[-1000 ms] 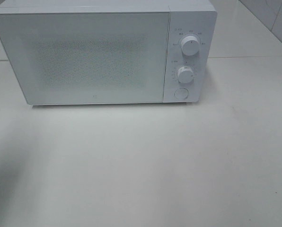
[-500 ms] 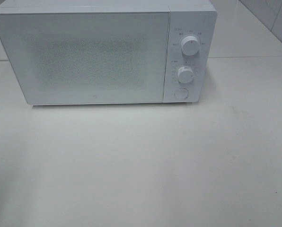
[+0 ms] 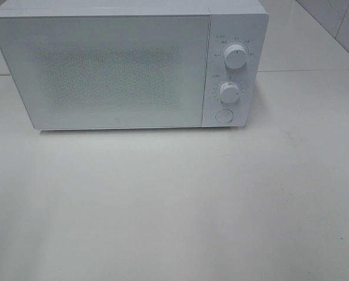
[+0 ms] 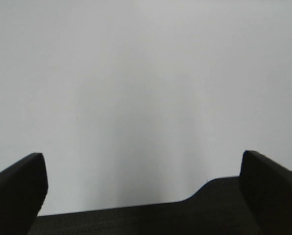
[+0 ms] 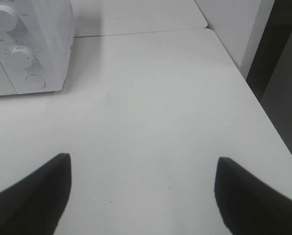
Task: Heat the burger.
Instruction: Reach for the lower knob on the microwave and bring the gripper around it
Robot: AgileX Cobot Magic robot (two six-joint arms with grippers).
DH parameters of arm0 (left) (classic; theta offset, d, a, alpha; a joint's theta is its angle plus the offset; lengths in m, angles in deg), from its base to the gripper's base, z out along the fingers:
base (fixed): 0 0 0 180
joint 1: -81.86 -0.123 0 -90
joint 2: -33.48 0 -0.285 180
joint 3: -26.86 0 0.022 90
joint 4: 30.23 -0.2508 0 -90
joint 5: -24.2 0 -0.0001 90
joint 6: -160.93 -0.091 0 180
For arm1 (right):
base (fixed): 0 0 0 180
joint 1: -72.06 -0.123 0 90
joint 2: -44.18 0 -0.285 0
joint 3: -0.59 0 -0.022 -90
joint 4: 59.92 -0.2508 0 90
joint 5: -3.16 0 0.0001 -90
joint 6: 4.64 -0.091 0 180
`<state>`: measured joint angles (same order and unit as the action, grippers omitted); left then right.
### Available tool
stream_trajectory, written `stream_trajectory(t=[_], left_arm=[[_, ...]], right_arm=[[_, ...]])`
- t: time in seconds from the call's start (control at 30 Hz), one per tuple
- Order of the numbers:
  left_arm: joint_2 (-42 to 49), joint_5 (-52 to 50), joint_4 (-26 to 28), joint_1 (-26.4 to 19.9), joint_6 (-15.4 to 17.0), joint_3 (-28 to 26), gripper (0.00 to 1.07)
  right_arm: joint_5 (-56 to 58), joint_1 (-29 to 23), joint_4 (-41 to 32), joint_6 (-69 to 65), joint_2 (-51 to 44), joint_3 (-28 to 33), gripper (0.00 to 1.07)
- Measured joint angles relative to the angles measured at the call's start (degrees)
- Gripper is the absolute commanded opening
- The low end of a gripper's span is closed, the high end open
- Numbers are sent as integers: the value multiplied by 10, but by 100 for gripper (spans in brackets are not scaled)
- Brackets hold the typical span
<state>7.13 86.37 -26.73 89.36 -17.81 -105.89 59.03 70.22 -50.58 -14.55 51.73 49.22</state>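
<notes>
The near-left of the surface [image 3: 22,199] has brightened over the last second, which suggests an arm has pulled clear. The left claw [image 4: 142,159] and right claw [image 5: 142,160] both gape wide and empty. The burger shows nowhere, perhaps already behind the shut door [image 3: 104,70] of the microwave [image 3: 236,35].

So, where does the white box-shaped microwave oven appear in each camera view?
Exterior high: the white box-shaped microwave oven fills the upper left and centre, door closed.
Left wrist: not in it.
Right wrist: only its control-panel end shows, beyond the open right gripper.
Shared landmark: the round white button below the lower white knob, in both those views.
</notes>
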Motion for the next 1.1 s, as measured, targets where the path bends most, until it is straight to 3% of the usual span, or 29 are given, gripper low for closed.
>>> stream_trajectory(t=[0.27, 0.47, 1.1], left_arm=[[83, 0, 1, -17, 0, 1, 101], [150, 0, 1, -92, 0, 1, 101], [189, 0, 1, -100, 0, 1, 101]], right_arm=[[0, 0, 0, 0, 0, 0, 76], [0, 0, 0, 0, 0, 0, 76], [0, 0, 0, 0, 0, 0, 76]])
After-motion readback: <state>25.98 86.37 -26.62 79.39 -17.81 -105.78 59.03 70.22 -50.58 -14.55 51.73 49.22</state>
